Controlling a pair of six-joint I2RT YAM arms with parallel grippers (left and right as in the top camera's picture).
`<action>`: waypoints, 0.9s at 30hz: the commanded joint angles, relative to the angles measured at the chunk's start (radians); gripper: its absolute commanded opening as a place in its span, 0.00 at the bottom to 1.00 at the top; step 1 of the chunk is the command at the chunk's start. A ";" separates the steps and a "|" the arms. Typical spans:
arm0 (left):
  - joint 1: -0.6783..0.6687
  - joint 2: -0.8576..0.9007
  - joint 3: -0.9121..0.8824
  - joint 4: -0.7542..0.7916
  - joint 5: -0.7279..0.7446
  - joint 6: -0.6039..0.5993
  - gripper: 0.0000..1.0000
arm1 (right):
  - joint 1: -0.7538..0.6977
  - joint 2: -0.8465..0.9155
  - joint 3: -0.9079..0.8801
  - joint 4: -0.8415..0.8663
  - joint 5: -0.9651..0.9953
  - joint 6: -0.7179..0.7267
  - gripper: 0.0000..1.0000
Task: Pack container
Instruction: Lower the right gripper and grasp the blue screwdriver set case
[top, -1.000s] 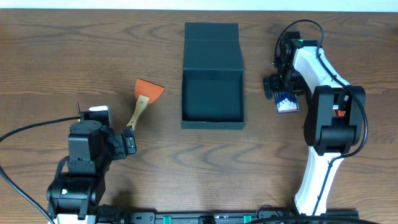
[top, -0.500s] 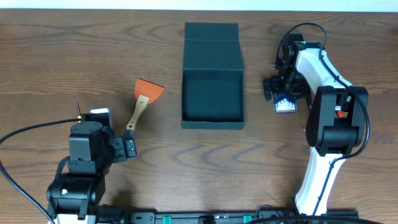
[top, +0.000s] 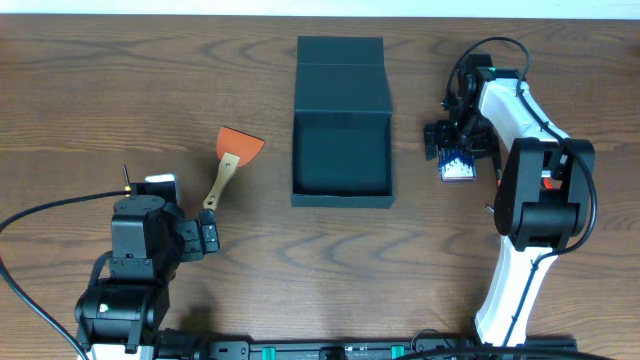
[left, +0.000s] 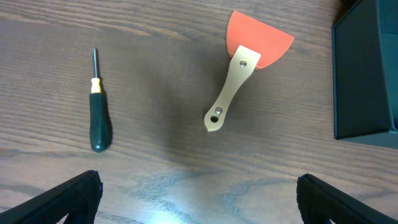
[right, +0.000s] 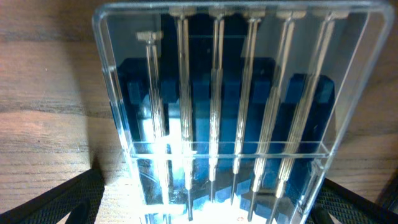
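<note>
The container (top: 340, 150) is a dark teal-grey box standing open at mid-table, its flap lid folded back; its corner shows in the left wrist view (left: 367, 68). It looks empty. My right gripper (top: 452, 140) is open and straddles the near end of a clear case of several precision screwdrivers (top: 459, 166), which fills the right wrist view (right: 230, 106) between the fingers (right: 214, 208). My left gripper (top: 205, 238) is open and empty (left: 199, 202), just short of an orange scraper with a wooden handle (top: 232, 158), (left: 245, 71).
A green-handled screwdriver (left: 98, 115) lies left of the scraper, mostly hidden by the left arm in the overhead view (top: 126, 176). The right arm's base (top: 520, 280) stands at the front right. Bare wooden table surrounds the box.
My left gripper is still just short of the scraper's handle. My right gripper has shifted a little over the clear case. The box and scraper lie where they were; the case has slid slightly left.
</note>
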 joint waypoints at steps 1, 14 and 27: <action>-0.002 -0.002 0.023 -0.003 -0.004 -0.005 0.98 | -0.011 0.064 -0.040 0.027 0.042 0.029 0.99; -0.002 -0.002 0.023 -0.003 -0.004 -0.005 0.98 | -0.011 0.064 -0.040 0.027 0.041 0.029 0.81; -0.002 -0.002 0.023 -0.003 -0.004 -0.005 0.98 | -0.010 0.064 -0.040 0.024 0.040 0.029 0.64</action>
